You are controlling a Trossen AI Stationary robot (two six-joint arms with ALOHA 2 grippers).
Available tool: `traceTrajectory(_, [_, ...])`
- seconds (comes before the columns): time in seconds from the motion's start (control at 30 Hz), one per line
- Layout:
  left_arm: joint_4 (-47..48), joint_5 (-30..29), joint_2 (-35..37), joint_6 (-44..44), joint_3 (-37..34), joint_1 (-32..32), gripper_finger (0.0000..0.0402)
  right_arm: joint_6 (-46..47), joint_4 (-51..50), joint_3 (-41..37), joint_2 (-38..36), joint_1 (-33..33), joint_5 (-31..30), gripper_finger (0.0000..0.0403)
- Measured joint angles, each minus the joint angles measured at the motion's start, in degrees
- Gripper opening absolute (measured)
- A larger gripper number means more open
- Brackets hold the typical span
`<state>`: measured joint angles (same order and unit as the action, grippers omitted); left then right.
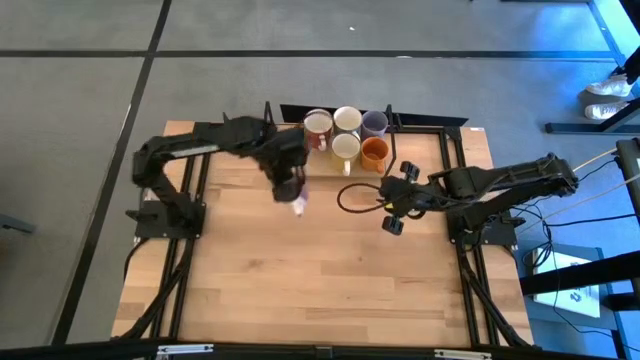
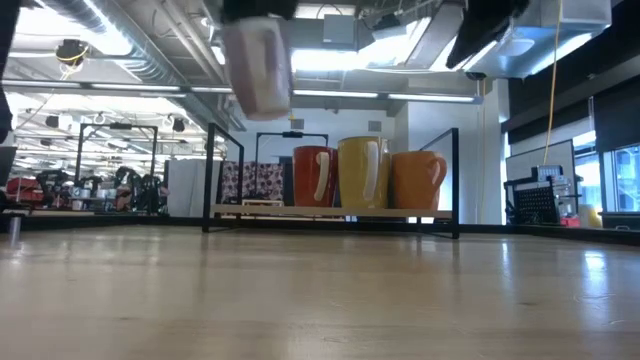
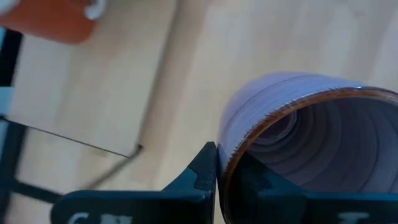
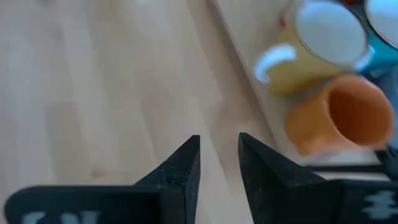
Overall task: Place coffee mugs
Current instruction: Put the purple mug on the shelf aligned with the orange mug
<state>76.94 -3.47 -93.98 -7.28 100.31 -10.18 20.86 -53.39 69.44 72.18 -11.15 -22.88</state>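
Above mid-table, left gripper (image 1: pixel 291 197) jaws pinching lavender mug (image 2: pixel 258 66) rim, mug upright, right gripper (image 1: pixel 397 198) jaws parted.

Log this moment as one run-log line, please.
left hand: holds lavender mug above table | right hand: empty, near orange mug | five mugs grouped at back

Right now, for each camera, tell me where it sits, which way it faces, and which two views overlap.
High view: overhead, facing down; both arms, five mugs on the rack.
Low view: table height, facing the rack; lavender mug hangs high.
Left wrist view: looks past the left gripper, its fingers on the lavender mug's rim.
Right wrist view: right gripper empty, fingers slightly apart over the table.
Shared: orange mug shows in the high and right wrist views.
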Motion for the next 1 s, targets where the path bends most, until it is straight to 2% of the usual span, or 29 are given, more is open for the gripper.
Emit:
traceTrajectory(0.2, [0.55, -0.16, -8.33, 8.92, 7.02, -6.3, 0.0016, -0.15, -5.26, -0.78, -0.13, 4.51, -0.54, 0.0097])
traceTrajectory(0.4, [-0.5, -0.01, -14.76, 15.83, 11.67, -11.25, 0.0016, -2.25, -5.96, -2.48, -0.15, 7.57, -0.04, 0.0097])
traceTrajectory(0.67, [-3.45, 0.05, -20.49, 21.71, 13.38, -15.5, 0.0017, -2.05, -3.84, -6.05, -0.15, 8.67, 3.0, 0.0097])
traceTrajectory(1.0, [-7.14, 0.16, -24.81, 27.56, 13.4, -17.33, 0.0017, -1.89, -3.79, -6.05, -0.76, 8.67, 2.49, 0.0097])
